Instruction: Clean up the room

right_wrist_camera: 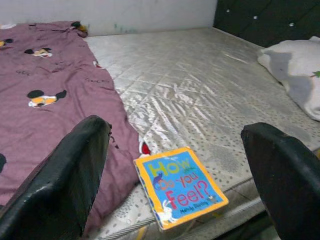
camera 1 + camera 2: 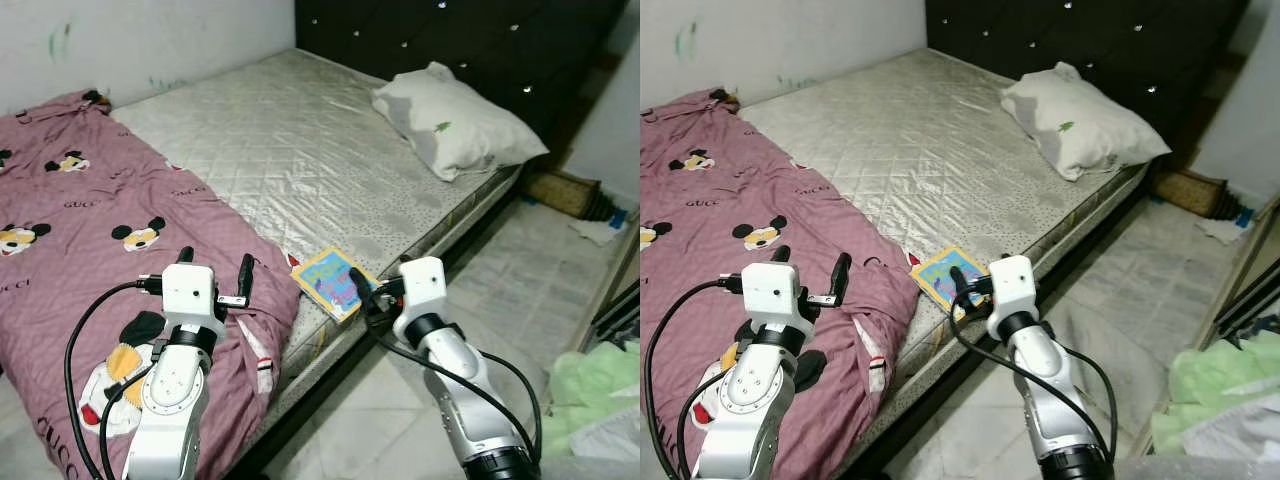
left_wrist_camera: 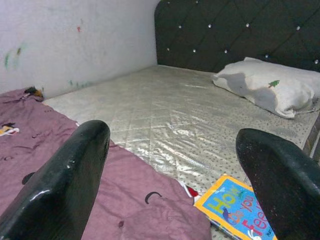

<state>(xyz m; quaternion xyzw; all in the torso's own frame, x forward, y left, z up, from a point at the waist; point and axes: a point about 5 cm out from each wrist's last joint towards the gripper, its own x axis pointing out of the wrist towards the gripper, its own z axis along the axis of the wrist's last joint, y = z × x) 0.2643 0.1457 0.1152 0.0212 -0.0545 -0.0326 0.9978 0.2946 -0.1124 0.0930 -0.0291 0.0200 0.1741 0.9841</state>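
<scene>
A small picture book with a blue cover and yellow border lies flat on the bare mattress, near its front edge. In the right wrist view the book reads "How do you feel?". My right gripper hovers just right of the book at the bed's edge, open and holding nothing. My left gripper is open over the purple cartoon-mouse blanket, left of the book. The blanket covers the left half of the bed and hangs over the front edge. A white pillow rests by the headboard.
The dark tufted headboard closes the far end and a white wall runs behind the bed. On the tiled floor to the right lie a pale green bundle and a brown box.
</scene>
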